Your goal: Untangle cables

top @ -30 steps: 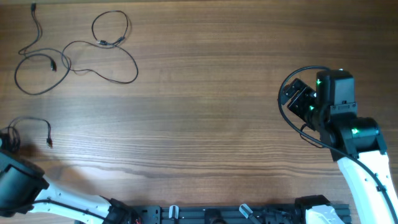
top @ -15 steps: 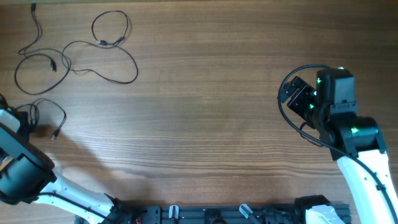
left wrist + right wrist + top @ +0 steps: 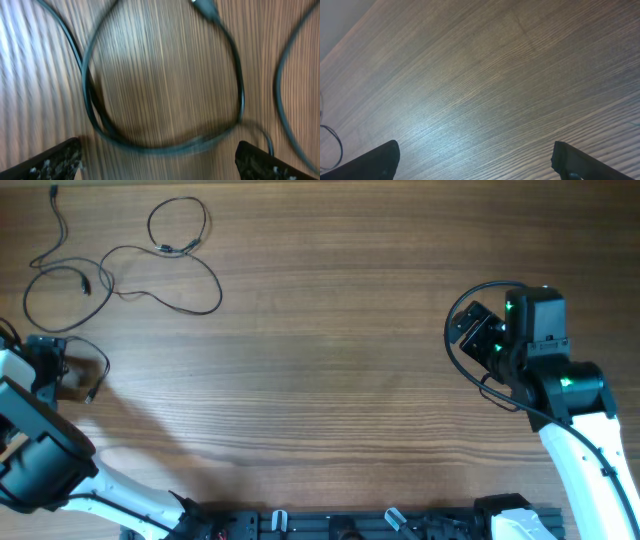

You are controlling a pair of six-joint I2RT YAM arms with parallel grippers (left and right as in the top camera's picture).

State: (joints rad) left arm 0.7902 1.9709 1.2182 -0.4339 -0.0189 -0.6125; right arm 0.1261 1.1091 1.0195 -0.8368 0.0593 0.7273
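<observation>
Where cables (image 3: 175,248) loop (left), table (image 3: 330,380) shows.

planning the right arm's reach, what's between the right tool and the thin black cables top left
Overhead view: only bare brown wooden table lies between the right tool and the thin black cables.

The middle of the table (image 3: 330,380) is bare wood from near edge to far edge, open to a pass from either side. Thin black cables (image 3: 178,248) sprawl in loose loops over the far left corner. One more loop (image 3: 165,146) lies at the left edge, under the left arm (image 3: 40,450). The right arm (image 3: 545,370) stands by the right edge.
</observation>
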